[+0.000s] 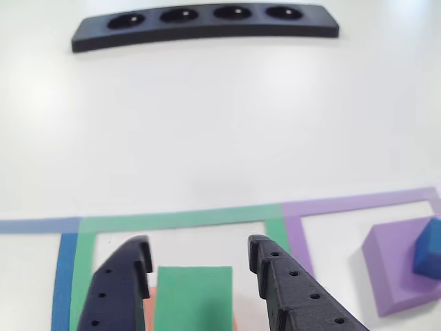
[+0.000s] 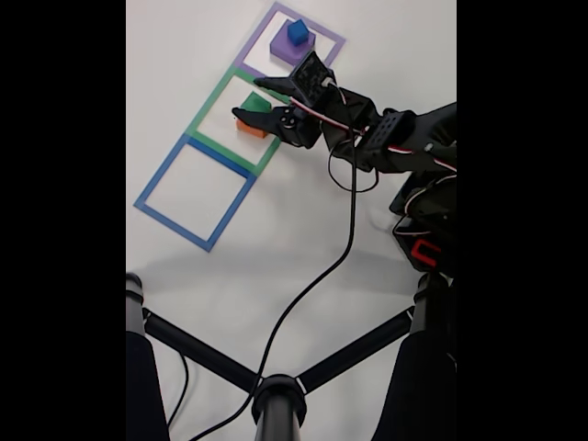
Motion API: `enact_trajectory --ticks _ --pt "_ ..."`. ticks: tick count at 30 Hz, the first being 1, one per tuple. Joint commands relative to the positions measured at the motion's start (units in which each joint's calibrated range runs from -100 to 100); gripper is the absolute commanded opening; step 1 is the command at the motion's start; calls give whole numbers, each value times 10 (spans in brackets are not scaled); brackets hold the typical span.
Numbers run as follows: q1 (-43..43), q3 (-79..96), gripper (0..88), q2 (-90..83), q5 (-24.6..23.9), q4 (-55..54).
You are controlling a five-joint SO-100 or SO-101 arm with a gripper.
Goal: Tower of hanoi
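Tool: the black two-finger tool (image 1: 196, 255) is spread wide, one finger on each side of the green block and touching neither; in the fixed view it (image 2: 250, 99) hangs over the middle taped square
Green block: the matte green foam square block (image 1: 193, 296) sits on the salmon-orange foam block (image 1: 149, 307), of which a thin strip shows beside the left finger in the other view; in the fixed view the green one (image 2: 256, 101) sits on top of the orange one (image 2: 251, 130)
Purple block: the large flat purple foam block (image 1: 393, 265) lies inside the purple tape square (image 1: 358, 203), at the end of the taped row closest to the table's far edge in the fixed view (image 2: 289, 46)
Blue cube: the small blue foam cube (image 1: 428, 252) rests on top of the purple block, well apart from the tool; also on it in the fixed view (image 2: 297, 32)
Tape squares: a green tape square (image 1: 176, 219) frames the green and orange stack; a blue tape square (image 2: 195, 191) lies next along the row with nothing in it
Table: white table (image 1: 220, 124), with a dark curved strip bearing four round hollows (image 1: 205, 26) near its far edge in the other view
Cable: a black cable (image 2: 312, 285) runs from the arm across the table toward its near edge
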Motion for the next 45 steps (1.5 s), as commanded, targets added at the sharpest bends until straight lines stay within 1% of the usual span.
enact_trajectory --ticks 1,4,6,12,14,18,22,24,30,33,36,40,45 --pt "16 -61 3 -193 0 313" --pt "30 -82 0 -272 0 421" --pt "45 -124 0 -305 0 521" --pt "87 -351 0 -313 0 806" --pt "105 -432 0 -303 0 882" --pt "145 -588 0 -266 0 1007" --pt "178 -696 0 -238 0 1085" --pt "190 -724 0 -231 0 1107" --pt "212 -729 11 -232 0 1111" --pt "218 -689 25 -241 0 1077" --pt "223 -587 59 -273 0 992" --pt "235 -422 147 -313 0 839" --pt "245 -268 228 -318 0 675"
